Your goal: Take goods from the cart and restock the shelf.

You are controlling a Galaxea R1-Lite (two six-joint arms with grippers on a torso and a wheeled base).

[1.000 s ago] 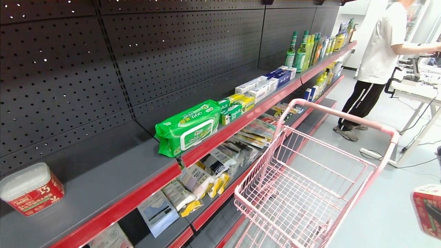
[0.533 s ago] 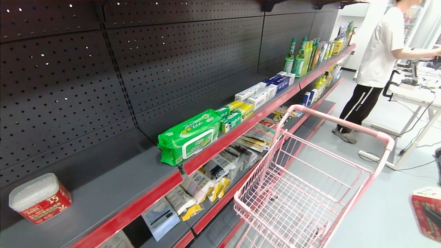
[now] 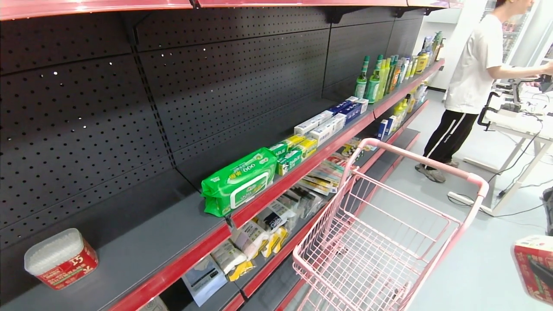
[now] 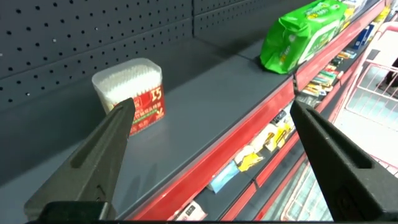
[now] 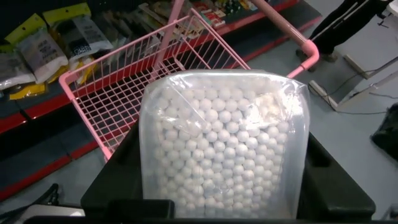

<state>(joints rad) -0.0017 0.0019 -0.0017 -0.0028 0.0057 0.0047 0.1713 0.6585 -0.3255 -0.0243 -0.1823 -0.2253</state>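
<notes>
Your R gripper [image 5: 219, 163] is clenched on a swab box [image 5: 224, 118], near the cart [image 5: 124, 81]. L gripper [image 4: 211, 107] is spread wide; 2nd swab box [image 4: 129, 90] sits on shelf [image 4: 205, 93] ahead of it.

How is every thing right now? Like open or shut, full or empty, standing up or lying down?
Pink cart: looks empty.
Left gripper: open, holding nothing.
Right gripper: shut on the held swab tub.
Held swab tub: gripped, up in the air beside the cart.
Shelf swab tub: standing upright on the shelf, lid on.
Green wipes pack: lying at the shelf's front edge.
</notes>
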